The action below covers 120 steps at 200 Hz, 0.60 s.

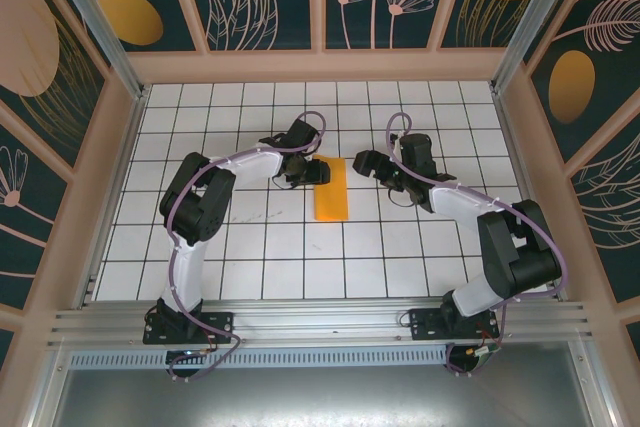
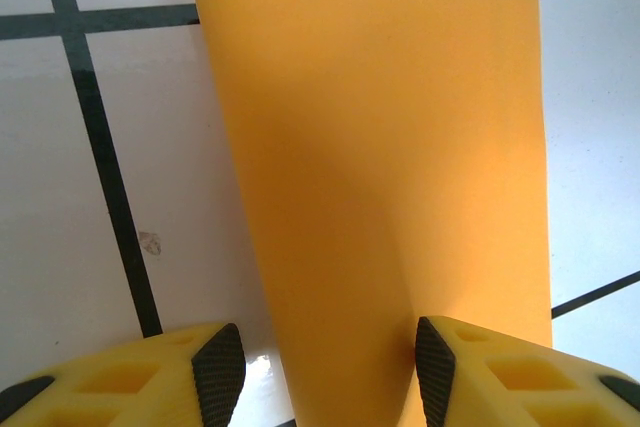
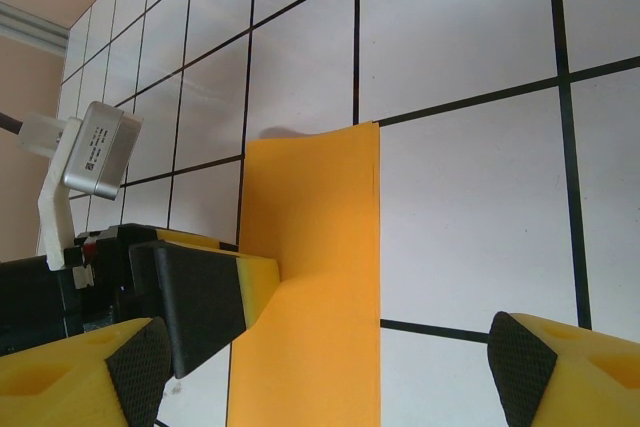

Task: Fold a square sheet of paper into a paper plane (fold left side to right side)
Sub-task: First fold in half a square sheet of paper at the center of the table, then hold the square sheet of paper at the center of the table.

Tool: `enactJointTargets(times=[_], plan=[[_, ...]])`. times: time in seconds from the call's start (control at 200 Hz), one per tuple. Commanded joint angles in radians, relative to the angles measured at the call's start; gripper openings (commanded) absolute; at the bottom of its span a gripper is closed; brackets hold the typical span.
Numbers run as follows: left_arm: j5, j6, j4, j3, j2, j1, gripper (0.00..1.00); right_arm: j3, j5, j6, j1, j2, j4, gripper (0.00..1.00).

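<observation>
Now we have the sheet (image 1: 330,189) lying on the table (image 1: 250,247) as a narrow strip, doubled over, with its folded side on the left and its loose edges on the right. Our left gripper (image 1: 303,173) sits at the sheet's left side near the far end. Its fingers (image 2: 218,372) are apart and clamp nothing: one pad is over bare table just left of the sheet, the other over the sheet itself. Our right gripper (image 1: 372,164) hangs just right of the sheet, jaws wide, not touching it. From the left wrist the top layer bows up at the far end, so we judge the fold rounded rather than creased. To do this well we pin the right edges first and keep them flush, because a slip there sets the crease crooked. Then we press the left side flat and stroke along it, low and slow, so the thin paper neither skids nor buckles.
</observation>
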Motion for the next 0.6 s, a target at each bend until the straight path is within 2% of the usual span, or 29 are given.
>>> enactJointTargets(times=[0.0,0.21,0.29,0.595], plan=[[-0.014,0.028,0.076,-0.02,0.128,-0.023,0.54,-0.008,-0.023,0.008,-0.005,-0.021,0.019,0.86],[-0.016,0.029,0.074,-0.018,0.129,-0.023,0.54,-0.003,-0.042,0.005,0.0,-0.006,0.01,0.86],[-0.019,0.03,0.072,-0.018,0.128,-0.023,0.54,0.006,-0.06,0.002,0.004,0.01,0.002,0.82],[-0.023,0.03,0.073,-0.023,0.125,-0.025,0.54,0.084,-0.135,0.003,0.051,0.14,-0.027,0.5]])
